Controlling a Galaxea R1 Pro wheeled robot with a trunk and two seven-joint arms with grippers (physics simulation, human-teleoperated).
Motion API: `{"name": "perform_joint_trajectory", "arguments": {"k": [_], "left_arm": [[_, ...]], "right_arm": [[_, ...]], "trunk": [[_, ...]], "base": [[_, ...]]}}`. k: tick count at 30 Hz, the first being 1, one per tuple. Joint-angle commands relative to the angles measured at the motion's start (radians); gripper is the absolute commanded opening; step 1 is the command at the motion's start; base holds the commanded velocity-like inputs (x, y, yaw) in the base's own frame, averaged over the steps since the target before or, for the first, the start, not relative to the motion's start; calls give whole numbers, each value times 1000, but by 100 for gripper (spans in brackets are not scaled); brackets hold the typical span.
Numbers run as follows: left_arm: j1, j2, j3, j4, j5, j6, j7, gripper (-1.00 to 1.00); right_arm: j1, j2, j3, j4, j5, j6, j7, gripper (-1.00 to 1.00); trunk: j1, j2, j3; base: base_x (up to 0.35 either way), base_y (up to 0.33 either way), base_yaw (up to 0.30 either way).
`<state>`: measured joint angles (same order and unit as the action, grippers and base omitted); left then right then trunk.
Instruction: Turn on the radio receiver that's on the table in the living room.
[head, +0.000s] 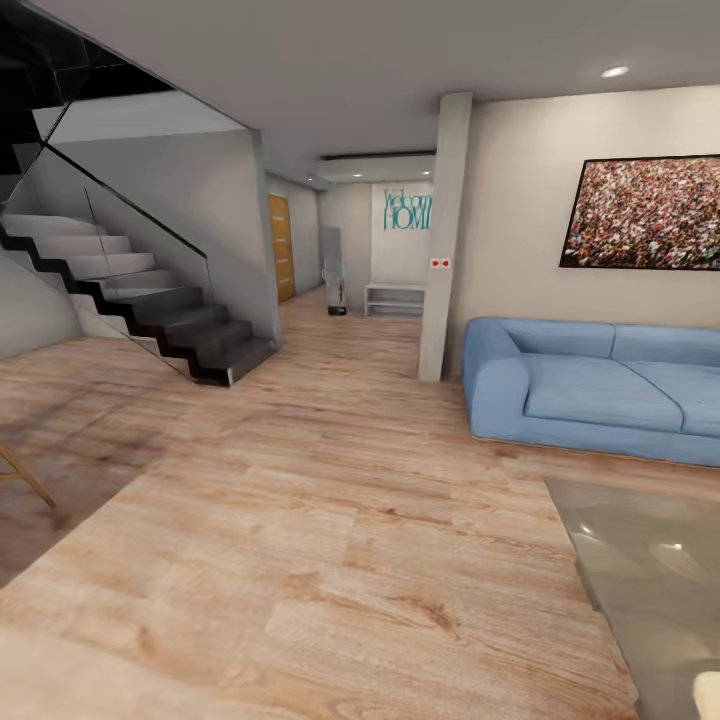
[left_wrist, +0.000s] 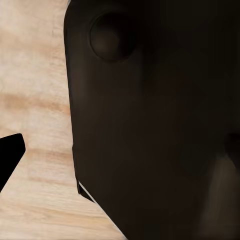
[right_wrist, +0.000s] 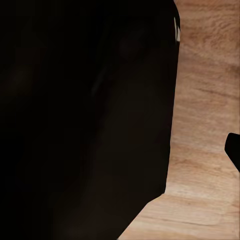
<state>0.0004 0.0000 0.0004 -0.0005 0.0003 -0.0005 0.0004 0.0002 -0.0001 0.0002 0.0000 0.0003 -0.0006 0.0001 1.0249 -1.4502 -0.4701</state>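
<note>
The living room spreads ahead in the head view, with a light wood plank floor (head: 330, 520). A corner of the glossy grey-taupe rug (head: 650, 570) enters at the lower right. The radio receiver is out of view. In the left wrist view a single black fingertip (left_wrist: 10, 157) pokes in beside a large dark body panel (left_wrist: 150, 125), over the wood floor. In the right wrist view another black fingertip (right_wrist: 234, 150) sits at the edge next to a dark panel (right_wrist: 85, 120). How either gripper's jaws stand is hidden.
A blue sofa (head: 600, 385) stands against the right wall under a framed crowd picture (head: 645, 212). A white pillar (head: 443, 235) rises left of the sofa. Dark stairs with a glass rail (head: 150, 310) climb at the left. A hallway (head: 340, 300) leads back. A wooden chair leg (head: 25, 478) shows at far left.
</note>
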Motion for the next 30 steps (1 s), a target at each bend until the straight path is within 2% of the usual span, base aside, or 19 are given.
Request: {"name": "perform_joint_trajectory", "arguments": {"k": [1,23,30], "left_arm": [[2,3,5,-5,3,-5,3,100],[3,5,4,-30,4,-12,3,100],[3,5,4,-30,4,-12,3,100]], "right_arm": [[1,-4,2,0,3,-5,1,100],[1,-2,-1,0,4,-13,-2,100],[1,-1,-6,0,-3,-13,-2,100]], "trunk": [[0,0,0],[0,0,0],[0,0,0]], "base": [[0,0,0],[0,0,-1],[0,0,-153]]}}
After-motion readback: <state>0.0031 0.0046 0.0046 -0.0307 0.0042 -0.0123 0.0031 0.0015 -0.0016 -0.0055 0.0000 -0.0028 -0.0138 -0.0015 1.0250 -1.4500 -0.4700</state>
